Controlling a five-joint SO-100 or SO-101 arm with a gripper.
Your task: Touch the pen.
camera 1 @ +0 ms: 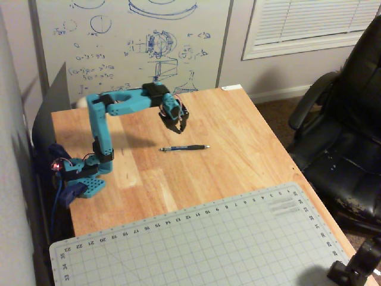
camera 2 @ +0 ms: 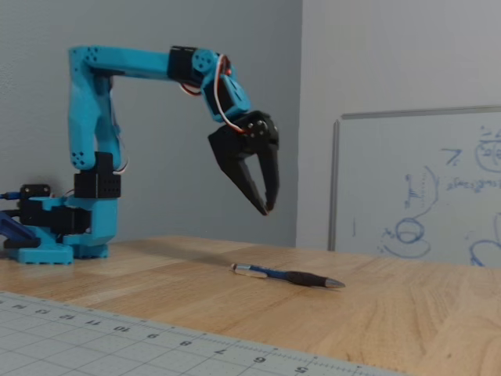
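Above pen, hand clear, gap visible in both views

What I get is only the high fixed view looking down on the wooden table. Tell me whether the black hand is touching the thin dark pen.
Observer: No. In the low side fixed view the black hand hangs in the air, with a clear gap above the thin dark pen.
Operator: Give me the fingers' state.
Observer: From the side, its fingertips look closed together and point downward.
Operator: Say where the tips sit along the pen.
Observer: In that side view they are above the left part of the barrel. The pen lies flat on the light wooden table.
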